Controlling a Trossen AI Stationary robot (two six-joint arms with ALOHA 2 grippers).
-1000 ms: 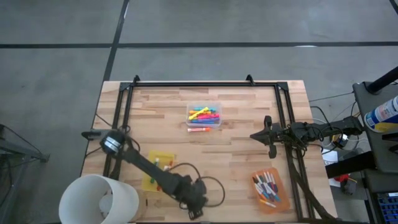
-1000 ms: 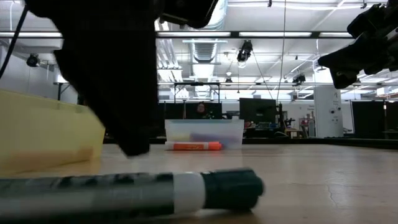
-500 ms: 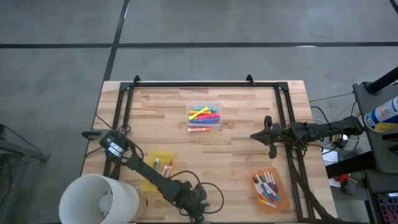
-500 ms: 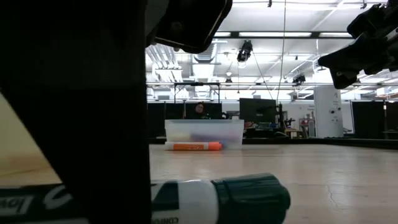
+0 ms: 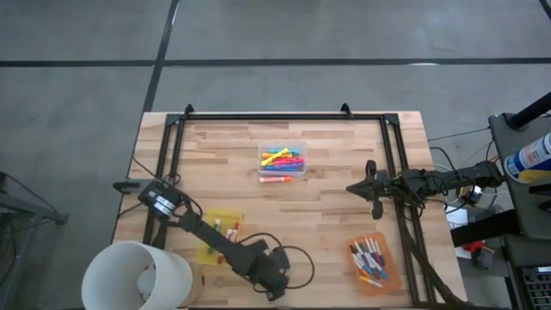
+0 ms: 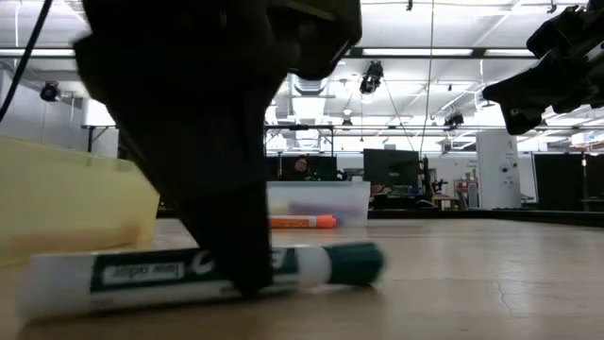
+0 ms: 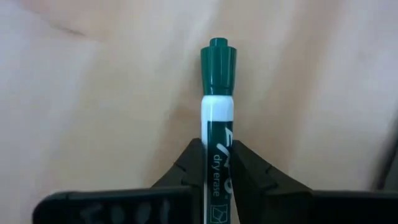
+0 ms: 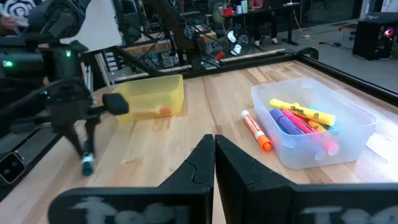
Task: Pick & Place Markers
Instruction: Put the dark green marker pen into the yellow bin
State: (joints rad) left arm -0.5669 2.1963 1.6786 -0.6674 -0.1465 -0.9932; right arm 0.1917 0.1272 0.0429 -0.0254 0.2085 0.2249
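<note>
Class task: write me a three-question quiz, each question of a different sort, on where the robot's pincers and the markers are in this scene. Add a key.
1. True or false: the left pincer grips the green-capped marker by its cap.
2. Multiple choice: the orange marker lies (A) inside the clear bin, (B) on the table beside it, (C) in the orange bin.
3. Fill in: the right pincer, holding nothing, is ___.

Key: 1 false, it grips the white barrel. 2 B. 3 shut.
</note>
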